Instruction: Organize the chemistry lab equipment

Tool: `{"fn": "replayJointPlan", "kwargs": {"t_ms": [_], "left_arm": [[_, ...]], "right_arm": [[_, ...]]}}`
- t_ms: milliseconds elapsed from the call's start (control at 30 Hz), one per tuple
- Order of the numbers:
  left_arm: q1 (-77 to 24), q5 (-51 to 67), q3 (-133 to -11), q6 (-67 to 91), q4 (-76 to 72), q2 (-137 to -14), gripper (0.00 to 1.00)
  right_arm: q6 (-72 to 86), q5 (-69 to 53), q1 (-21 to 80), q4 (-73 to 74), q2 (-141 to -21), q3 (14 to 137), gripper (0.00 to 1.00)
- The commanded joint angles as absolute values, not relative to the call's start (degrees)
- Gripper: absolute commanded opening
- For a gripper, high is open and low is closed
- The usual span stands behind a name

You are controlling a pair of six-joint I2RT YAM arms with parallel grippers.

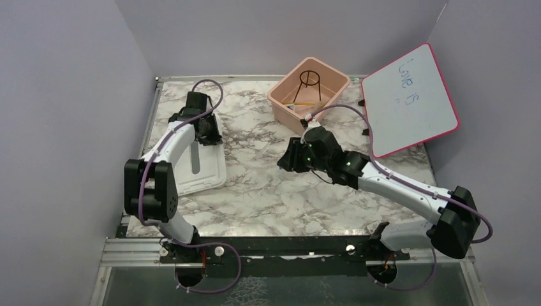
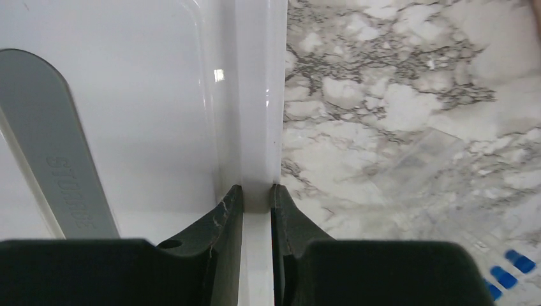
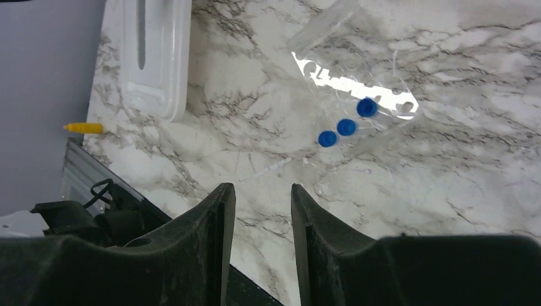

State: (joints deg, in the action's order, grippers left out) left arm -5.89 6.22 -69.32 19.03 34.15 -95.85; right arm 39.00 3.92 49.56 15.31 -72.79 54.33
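Observation:
My left gripper [image 2: 256, 191] is shut on the right rim of the white lid [image 2: 258, 95], whose right side is raised off the marble table at the left [image 1: 203, 171]. The lid's grey handle [image 2: 57, 159] shows to the left of the jaws. My right gripper [image 3: 263, 191] hangs open above the middle of the table [image 1: 290, 158], with nothing between its fingers. Ahead of it lies a clear plastic piece with three small blue caps [image 3: 346, 126]. The black wire tripod [image 1: 309, 78] and a tan tube [image 1: 305, 102] are inside the pink bin [image 1: 281, 105].
The pink-framed whiteboard [image 1: 411, 99] leans at the back right, next to the bin. A small yellow item [image 3: 83, 128] lies at the table's edge near the lid. Grey walls close in the table on the left, back and right.

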Motion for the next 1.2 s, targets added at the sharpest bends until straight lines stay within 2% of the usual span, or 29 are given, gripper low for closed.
{"fn": "replayJointPlan", "kwargs": {"t_ms": [0,133,200,267,500,600,933,1033,1167], "left_arm": [[-5.6,11.9,-67.0,21.7,31.8,-88.4,0.16],[-5.6,13.9,-65.3,22.8,30.7,-85.4,0.16],[-5.6,14.8,-64.3,23.2,29.7,-84.4,0.15],[-5.6,15.2,-63.7,23.4,29.2,-84.0,0.14],[-5.5,19.7,-63.4,24.5,28.5,-82.4,0.14],[-5.5,22.1,-63.4,25.2,28.4,-81.8,0.14],[-5.5,26.4,-62.7,28.0,27.9,-79.9,0.14],[-5.4,26.8,-62.3,28.8,27.6,-79.3,0.14],[-5.5,26.8,-61.8,29.5,27.4,-78.5,0.14]], "right_arm": [[40.6,-1.9,50.0,11.5,-76.6,59.6,0.43],[40.1,-6.5,50.0,10.0,-82.8,64.2,0.45],[39.2,-11.5,50.2,7.7,-86.9,66.9,0.53],[39.7,-16.5,50.7,5.5,-91.7,69.6,0.57],[42.2,-17.8,52.4,1.9,-104.2,77.7,0.67],[45.4,-18.2,52.5,-1.0,-107.7,78.9,0.69],[52.5,-23.5,52.4,-10.0,-115.7,81.3,0.66],[55.3,-23.8,52.4,-13.0,-116.1,80.0,0.59],[58.4,-22.8,52.3,-16.1,-116.5,78.0,0.42]]}}
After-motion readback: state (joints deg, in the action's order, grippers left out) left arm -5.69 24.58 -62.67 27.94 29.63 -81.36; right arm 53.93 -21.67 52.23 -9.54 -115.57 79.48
